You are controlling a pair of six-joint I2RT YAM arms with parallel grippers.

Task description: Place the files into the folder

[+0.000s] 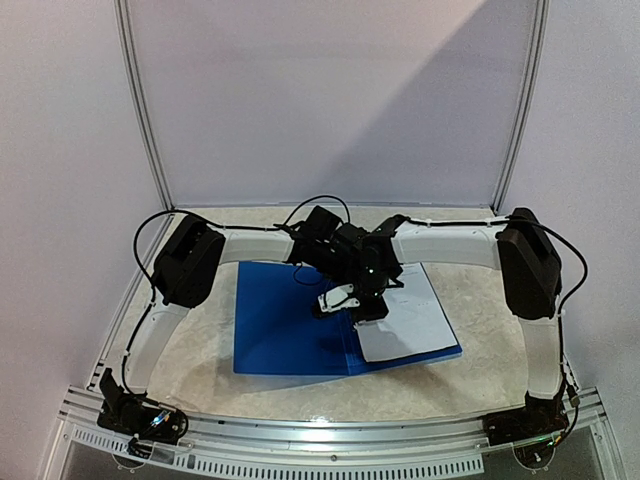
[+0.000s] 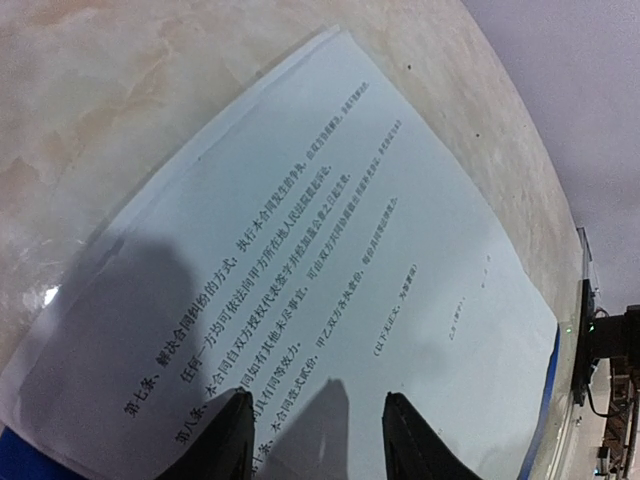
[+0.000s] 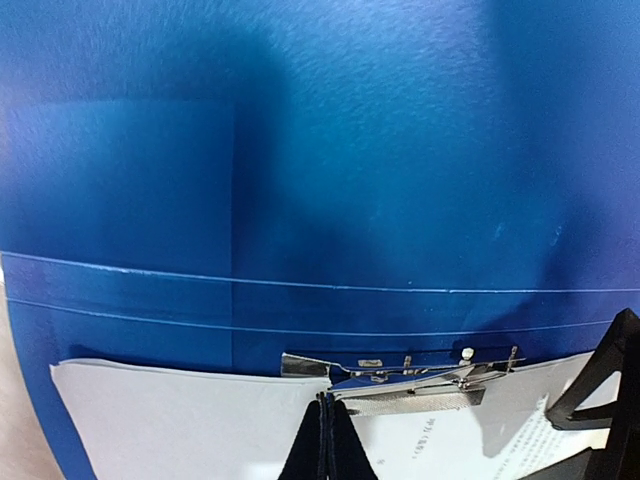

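White files point(image 1: 410, 310) flat on the right half of the open blue folder point(image 1: 285, 320), small black print facing up. Inner edge of the sheets right at the shiny metal clip point(image 3: 400, 372), beside the fold of the folder; cannot tell if clamped under it. Left half of the folder bare and blue, with two thin pale lines running along the fold. Folder flat on the pale, stone-look tabletop point(image 1: 480, 370).

Right tool point(image 3: 322, 410) over the folder's right half, just beside the clip. Fingers point(image 3: 338, 455) pressed tight together, with nothing pinched between them. Tips very near the clip's edge; cannot tell if touching it.

Left tool point(image 2: 315, 400) also over the folder's right half, low above the printed sheet. Two dark fingers point(image 2: 225, 440) spread apart, only paper showing in the gap. Holds nothing. Dark shadow of the tool on the sheet. Cannot tell if the tips touch the paper.

Left arm point(image 1: 185, 265) reaching in from the folder's left side, right arm point(image 1: 530, 265) from its right side. Both bent inward, wrists close together above the fold of the folder. Arm bases point(image 1: 140, 415) bolted at the tabletop's edge on the near side of the folder. Pale walls point(image 1: 330, 100) and a thin metal frame point(image 1: 143, 100) beyond the folder's far side.
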